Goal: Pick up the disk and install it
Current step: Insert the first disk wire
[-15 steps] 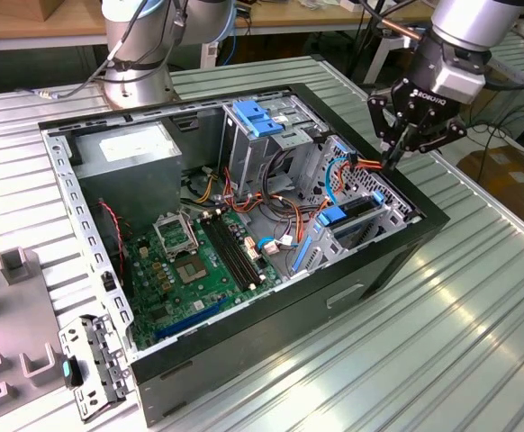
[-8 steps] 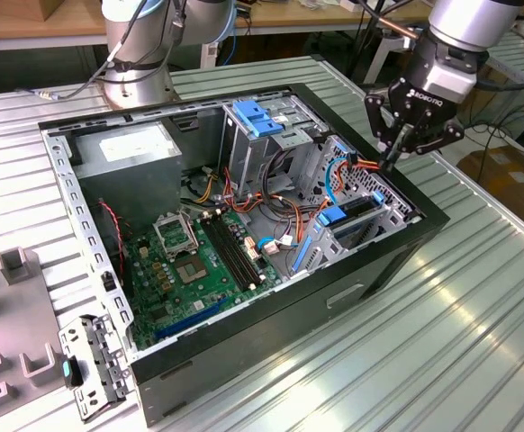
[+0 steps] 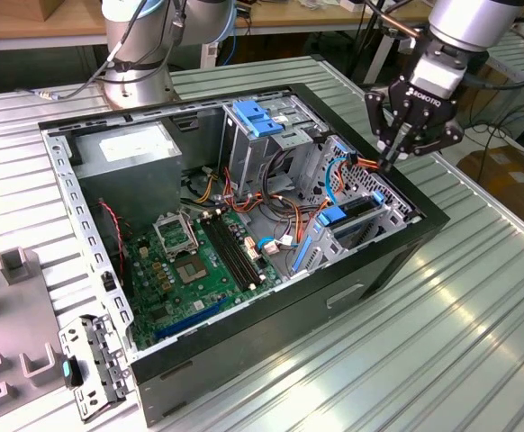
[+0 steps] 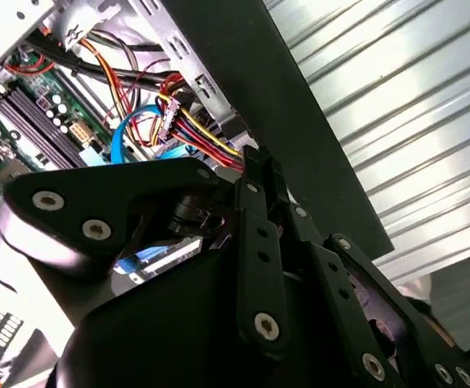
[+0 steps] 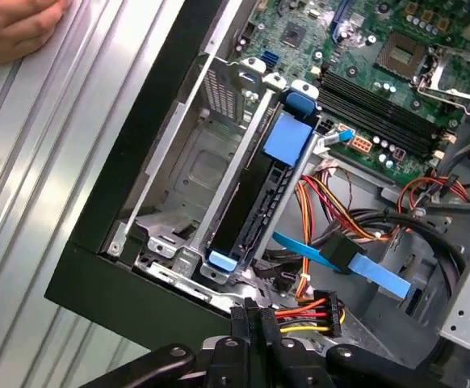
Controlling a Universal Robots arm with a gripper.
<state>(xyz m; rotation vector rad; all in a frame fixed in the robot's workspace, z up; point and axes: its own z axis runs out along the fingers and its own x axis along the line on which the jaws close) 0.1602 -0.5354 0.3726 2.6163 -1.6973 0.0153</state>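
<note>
Sitting caged, the dark blue-railed disk (image 5: 255, 190).

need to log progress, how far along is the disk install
Looks mostly done: the disk sits on edge in the drive cage at the case's corner, blue tabs showing. The gripper, fingers closed on the power connector, hangs over that corner. Whether it's fully seated can't be told.

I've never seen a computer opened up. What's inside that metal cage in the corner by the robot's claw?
The disk with blue rails sits on edge in the metal cage, with coloured cables beside it. The gripper hangs just above. The cage walls hide the disk's underside.
</note>
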